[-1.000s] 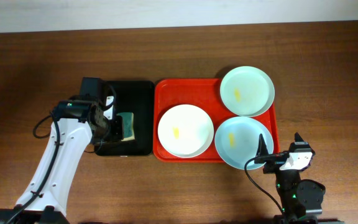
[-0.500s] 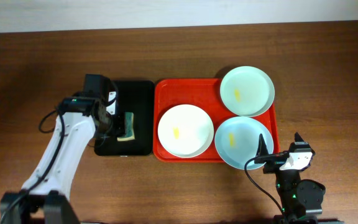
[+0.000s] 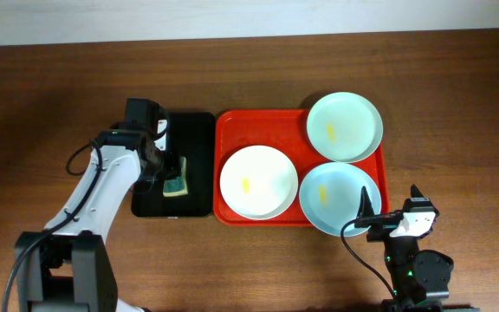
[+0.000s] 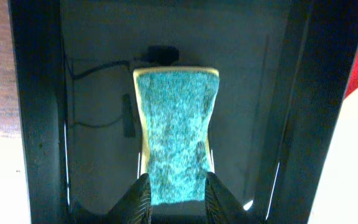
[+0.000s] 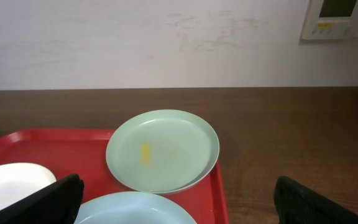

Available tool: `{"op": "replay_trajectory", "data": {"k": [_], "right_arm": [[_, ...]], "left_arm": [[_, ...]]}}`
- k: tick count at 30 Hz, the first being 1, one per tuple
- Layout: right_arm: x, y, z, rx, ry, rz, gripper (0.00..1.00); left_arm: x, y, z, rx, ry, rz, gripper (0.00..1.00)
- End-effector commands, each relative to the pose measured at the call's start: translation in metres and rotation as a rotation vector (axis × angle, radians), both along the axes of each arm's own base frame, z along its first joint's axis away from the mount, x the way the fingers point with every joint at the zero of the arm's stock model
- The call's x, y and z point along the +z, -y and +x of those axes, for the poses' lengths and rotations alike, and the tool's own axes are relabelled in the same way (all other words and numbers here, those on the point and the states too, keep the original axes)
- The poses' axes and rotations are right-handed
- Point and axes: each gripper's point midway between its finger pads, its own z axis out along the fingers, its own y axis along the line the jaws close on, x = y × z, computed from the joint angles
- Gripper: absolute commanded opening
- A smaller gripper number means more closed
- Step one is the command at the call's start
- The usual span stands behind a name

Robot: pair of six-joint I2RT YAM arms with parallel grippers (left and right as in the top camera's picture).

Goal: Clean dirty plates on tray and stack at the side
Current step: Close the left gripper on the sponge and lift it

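Three dirty plates lie on the red tray, each with a yellow smear: a white one, a pale green one and a pale blue one. My left gripper is over the black tray, slightly open above a green-topped yellow sponge; the left wrist view shows its fingers apart above the sponge. My right gripper is open and empty by the tray's near right corner. The right wrist view shows the gripper and the green plate, blue plate and white plate.
The black tray sits against the red tray's left side. Bare brown table lies right of the red tray and left of the black tray. A pale wall stands behind the table's far edge.
My left arm has swung its wrist toward the far side while staying over the black tray; the sponge has stayed where it was. The right arm and the plates have not moved.
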Motion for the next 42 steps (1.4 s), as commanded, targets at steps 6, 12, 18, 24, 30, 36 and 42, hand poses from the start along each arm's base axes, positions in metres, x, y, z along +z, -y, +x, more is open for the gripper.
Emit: {"op": "replay_trajectory", "data": {"k": [6, 12, 18, 24, 30, 36, 42], "right_arm": [[-0.003, 0.001, 0.0, -0.007, -0.005, 0.007, 0.98], [-0.003, 0.001, 0.0, -0.007, -0.005, 0.007, 0.98], [-0.003, 0.001, 0.0, -0.007, -0.005, 0.007, 0.98], [-0.003, 0.001, 0.0, -0.007, -0.005, 0.007, 0.98], [-0.003, 0.001, 0.0, -0.007, -0.005, 0.007, 0.98], [-0.003, 0.001, 0.0, -0.007, -0.005, 0.007, 0.98], [-0.003, 0.001, 0.0, -0.007, -0.005, 0.007, 0.98]], "left_arm": [[-0.007, 0.012, -0.003, -0.056, -0.006, 0.073, 0.27], [-0.008, 0.009, -0.003, -0.001, -0.008, 0.086, 0.31], [-0.025, 0.008, -0.006, -0.004, -0.061, 0.095, 0.3], [-0.03, 0.005, -0.006, -0.001, -0.071, 0.115, 0.32], [-0.04, 0.006, -0.003, -0.002, -0.082, 0.112, 0.32], [-0.055, 0.006, -0.005, -0.004, -0.117, 0.12, 0.31], [-0.055, 0.006, -0.002, -0.004, -0.106, 0.118, 0.22]]}}
